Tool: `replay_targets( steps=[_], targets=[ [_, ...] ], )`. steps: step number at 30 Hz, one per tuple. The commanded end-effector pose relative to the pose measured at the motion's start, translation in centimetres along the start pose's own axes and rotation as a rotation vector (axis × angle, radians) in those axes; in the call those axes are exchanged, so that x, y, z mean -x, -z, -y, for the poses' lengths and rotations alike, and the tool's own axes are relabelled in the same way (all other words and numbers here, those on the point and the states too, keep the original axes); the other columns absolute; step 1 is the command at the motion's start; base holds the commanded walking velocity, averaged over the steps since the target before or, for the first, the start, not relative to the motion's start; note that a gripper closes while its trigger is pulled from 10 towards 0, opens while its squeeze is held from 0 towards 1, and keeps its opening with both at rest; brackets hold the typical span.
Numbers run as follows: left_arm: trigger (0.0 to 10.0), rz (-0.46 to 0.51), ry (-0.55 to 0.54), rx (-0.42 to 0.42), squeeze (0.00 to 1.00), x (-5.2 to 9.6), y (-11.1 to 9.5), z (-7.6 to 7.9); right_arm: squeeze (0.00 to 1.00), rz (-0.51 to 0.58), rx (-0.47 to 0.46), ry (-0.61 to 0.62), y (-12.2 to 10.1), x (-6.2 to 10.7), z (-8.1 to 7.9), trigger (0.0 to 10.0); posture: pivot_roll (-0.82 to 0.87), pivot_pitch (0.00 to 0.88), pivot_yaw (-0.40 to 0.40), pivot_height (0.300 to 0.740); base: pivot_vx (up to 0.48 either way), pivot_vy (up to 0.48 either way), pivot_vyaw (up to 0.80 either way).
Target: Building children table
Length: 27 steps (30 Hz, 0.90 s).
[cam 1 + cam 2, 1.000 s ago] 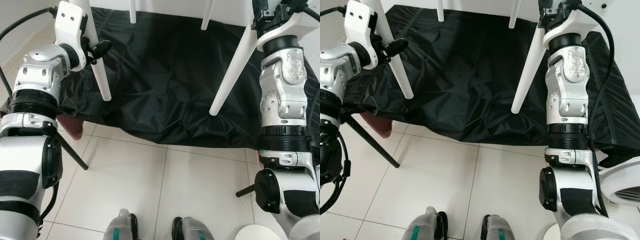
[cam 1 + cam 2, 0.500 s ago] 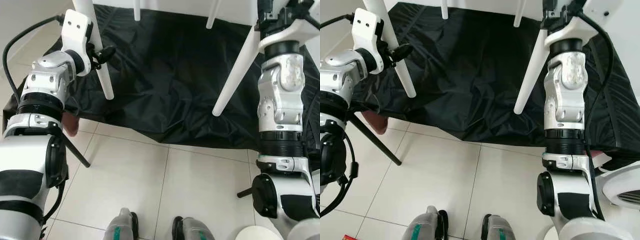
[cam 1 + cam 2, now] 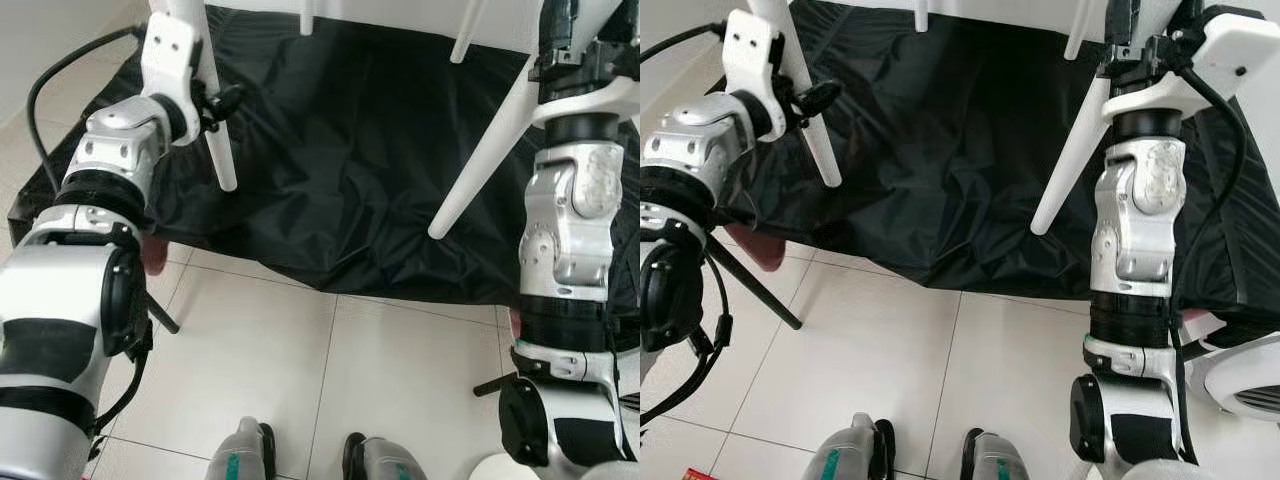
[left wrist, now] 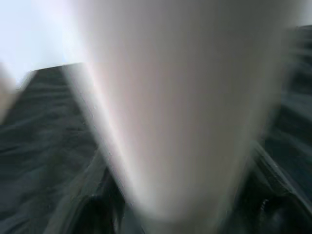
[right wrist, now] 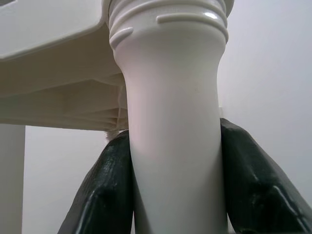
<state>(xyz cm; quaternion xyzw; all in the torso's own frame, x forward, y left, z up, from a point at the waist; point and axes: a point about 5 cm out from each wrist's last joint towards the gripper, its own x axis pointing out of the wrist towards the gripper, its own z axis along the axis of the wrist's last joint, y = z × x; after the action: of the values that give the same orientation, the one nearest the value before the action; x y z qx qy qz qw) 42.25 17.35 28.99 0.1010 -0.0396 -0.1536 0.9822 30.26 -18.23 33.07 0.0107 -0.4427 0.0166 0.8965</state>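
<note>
Looking down from the head, you see the left gripper [image 3: 215, 98] raised at the upper left, its black fingers clamped on the near-left white table leg [image 3: 218, 150], whose tapered tip hangs over the black cloth [image 3: 340, 170] spread over a table top. Your left wrist view gives that same leg [image 4: 175, 107] only as a pale blur between the fingers, with dark wrinkled cloth behind — the grip itself reads better from the head camera. Two more white legs, the rear-left leg [image 3: 306, 15] and the rear-right leg [image 3: 465, 30], come down at the top edge. Further right, the near-right table leg [image 3: 485, 150] slants down toward the cloth. The head views hide the right gripper behind its own wrist housing — your right wrist view shows what they cannot: both black fingers [image 5: 105, 190] pressed against the sides of that leg [image 5: 173, 136], just below its threaded collar, where it meets the white tabletop underside [image 5: 53, 63]. The robot's feet [image 3: 300, 455] stand on the tiles at the bottom.
</note>
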Motion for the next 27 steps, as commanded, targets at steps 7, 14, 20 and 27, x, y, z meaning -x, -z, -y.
replay_targets(
  steps=[7, 14, 20, 27],
  targets=[
    [10.0, -0.013, -0.011, 0.006, 0.3, -0.1, 0.3, 0.2, 0.0, -0.21, -0.079, 0.022, 3.5, 3.2, 0.6, 10.0, -0.05, 0.202, 0.063, 0.74, 0.0, 0.0, 0.0],
    [10.0, 0.011, -0.026, 0.036, 1.0, 0.5, 0.4, -0.9, 0.0, -0.257, -0.098, -0.066, 3.8, 3.3, 0.3, 10.0, -0.04, 0.201, 0.03, 0.74, 0.0, 0.0, 0.0],
    [10.0, 0.065, -0.037, 0.02, 1.0, 1.4, -0.5, -1.7, 0.0, -0.257, -0.106, -0.076, 3.7, 3.2, 0.3, 10.0, -0.02, 0.197, 0.018, 0.74, 0.0, 0.0, 0.0],
    [10.0, 0.173, -0.034, 0.062, 0.0, 3.7, -1.7, -1.6, 1.0, -0.242, -0.139, -0.039, 3.3, 4.3, 1.1, 10.0, -0.01, 0.196, 0.017, 0.74, 0.0, 0.0, 0.0]
  ],
)
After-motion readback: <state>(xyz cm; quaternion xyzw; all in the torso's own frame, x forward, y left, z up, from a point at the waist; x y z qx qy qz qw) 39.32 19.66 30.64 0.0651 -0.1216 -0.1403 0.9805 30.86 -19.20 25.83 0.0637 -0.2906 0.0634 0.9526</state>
